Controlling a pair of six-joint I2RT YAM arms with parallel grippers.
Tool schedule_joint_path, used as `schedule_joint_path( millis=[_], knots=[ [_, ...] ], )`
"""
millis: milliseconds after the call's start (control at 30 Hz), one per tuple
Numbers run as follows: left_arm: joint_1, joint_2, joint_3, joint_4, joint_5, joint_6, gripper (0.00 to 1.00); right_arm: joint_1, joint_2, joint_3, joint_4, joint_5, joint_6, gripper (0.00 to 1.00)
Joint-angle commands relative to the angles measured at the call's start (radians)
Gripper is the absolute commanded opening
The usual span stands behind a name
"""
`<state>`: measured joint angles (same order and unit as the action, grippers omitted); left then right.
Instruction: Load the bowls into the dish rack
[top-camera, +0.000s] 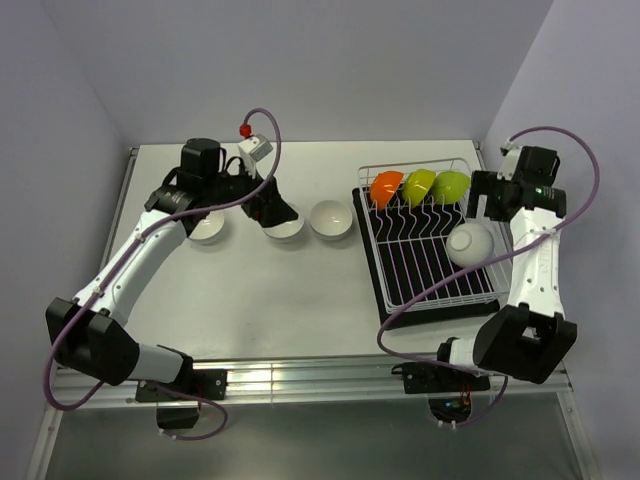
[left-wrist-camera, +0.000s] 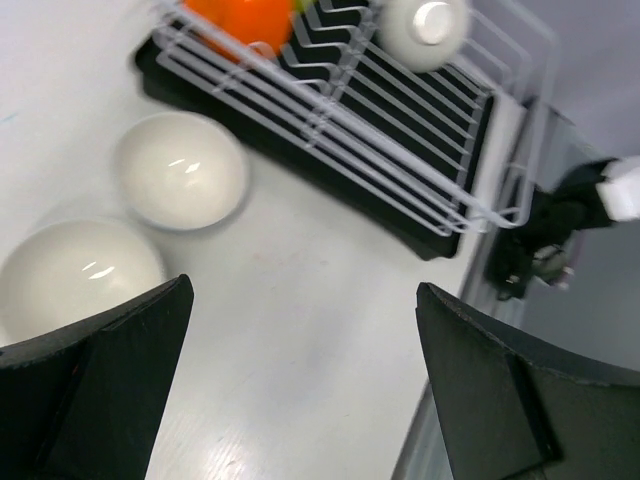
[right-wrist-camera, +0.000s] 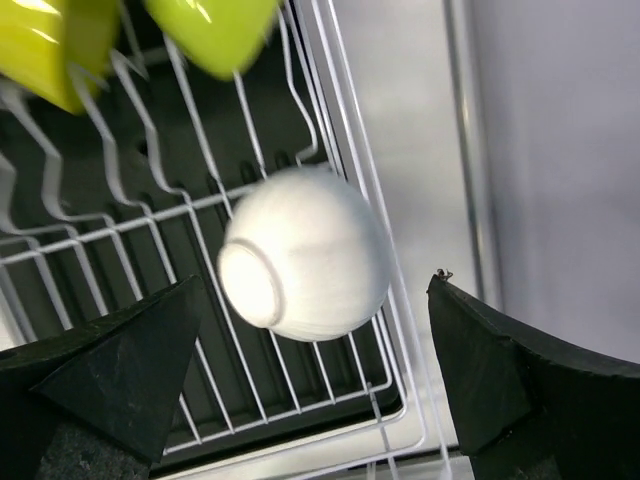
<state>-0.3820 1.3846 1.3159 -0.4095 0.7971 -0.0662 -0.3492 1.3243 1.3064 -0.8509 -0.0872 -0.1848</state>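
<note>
— The bowls (top-camera: 331, 219): how many are in?

— Four of seven. The orange bowl (top-camera: 386, 187) and the two lime green bowls (top-camera: 420, 185) stand on edge between the prongs at the far end of the dish rack (top-camera: 430, 270). One white bowl (right-wrist-camera: 305, 255) lies tipped nearer the front, by the rack's right side, its foot ring showing. The other three, all white, sit on the table (top-camera: 300, 300) to the left of the rack.

— And the hands?

— Both are spread wide and hold nothing. The right gripper (right-wrist-camera: 315, 285) hangs over the tipped bowl, clear of it. The left gripper (left-wrist-camera: 305, 290) hovers by the middle table bowl (top-camera: 286, 229).

— So which step is this?

— A pick-up on the left, I'd judge. It calls for coming down with one finger inside the rim and one outside, pinching the glossy wall firmly, then carrying the bowl over to a free slot.

— Anything unclear?

— The leftmost bowl (top-camera: 207, 230) is half under the left arm (top-camera: 150, 250). From above I cannot tell whether the left fingers touch the middle bowl, or whether the tipped bowl is properly seated. The left wrist view is blurred at the rack.
</note>
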Motion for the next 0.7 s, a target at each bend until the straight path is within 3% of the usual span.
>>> schedule_joint_path(
  millis=[0,167,333,433,533,667],
  knots=[
    [0.026,-0.004,0.005,-0.029,-0.139,0.039,1.0,0.007,-0.074,0.132,0.012,-0.081,-0.025,1.0],
    [0.032,0.095,0.035,-0.044,-0.445,-0.021,0.99,0.045,-0.074,0.217,-0.014,-0.135,-0.03,1.0],
    [0.049,0.169,0.046,-0.049,-0.602,-0.052,1.0,0.162,-0.091,0.258,-0.025,-0.141,-0.05,1.0],
    [0.103,0.162,0.02,-0.038,-0.595,-0.021,1.0,0.211,-0.112,0.243,-0.031,-0.138,-0.082,1.0],
    [0.179,0.159,0.031,-0.1,-0.466,0.161,0.98,0.268,-0.125,0.217,-0.043,-0.157,-0.113,1.0],
    [0.242,0.203,0.057,-0.279,-0.434,0.442,0.88,0.302,-0.123,0.203,-0.056,-0.206,-0.117,1.0]
  ],
)
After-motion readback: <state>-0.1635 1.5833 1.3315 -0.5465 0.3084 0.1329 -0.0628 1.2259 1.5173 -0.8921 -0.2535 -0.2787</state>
